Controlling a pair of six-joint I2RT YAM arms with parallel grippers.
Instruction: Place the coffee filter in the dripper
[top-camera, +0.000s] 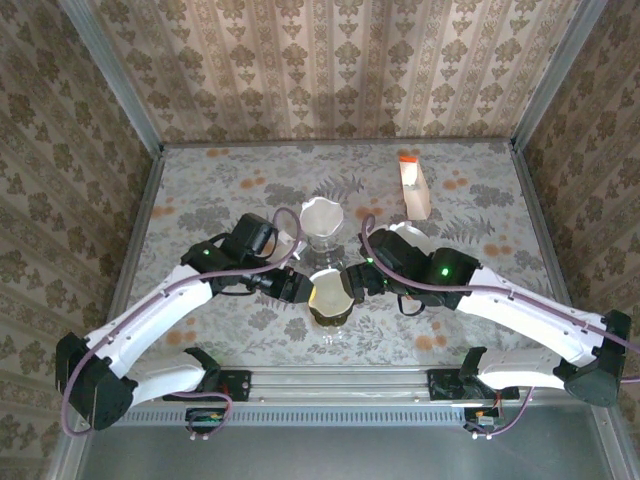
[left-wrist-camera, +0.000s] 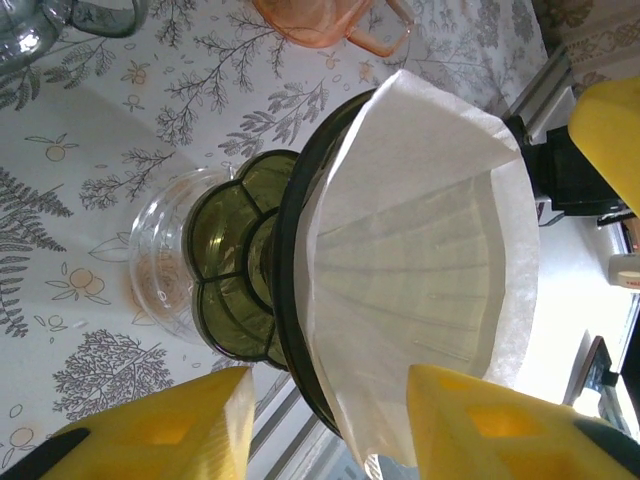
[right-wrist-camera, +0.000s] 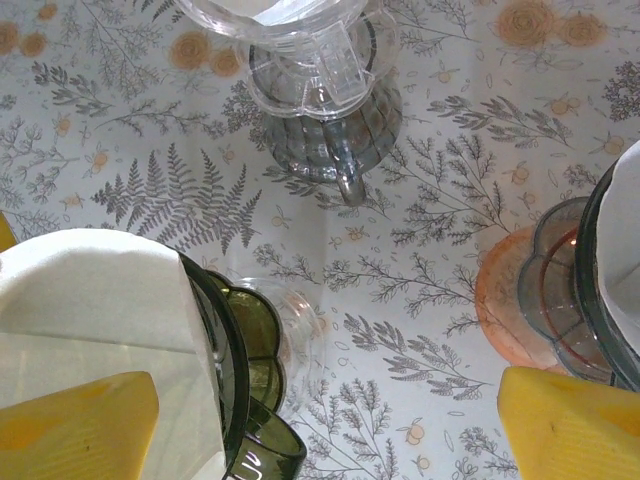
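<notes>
Near the tabletop's (top-camera: 200, 180) front edge, the coffee filter (left-wrist-camera: 420, 270) sits inside the green dripper (left-wrist-camera: 240, 260); both end effectors, left (left-wrist-camera: 330, 420) and right (right-wrist-camera: 330, 420), stand spread, holding nothing. Placement looks done; retreat next.

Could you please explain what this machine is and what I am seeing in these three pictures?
These are two robot arms bolted at the near edge of a patterned table. The overhead picture comes from a fixed camera above and behind them; the other two come from cameras on the wrists, with yellow fingers at the bottom. In the middle stands a green dripper with a white paper filter sitting in it. The left gripper and the right gripper flank it, both open and holding nothing. Farther back stand a clear dripper on a glass jug, and a carton.
</notes>
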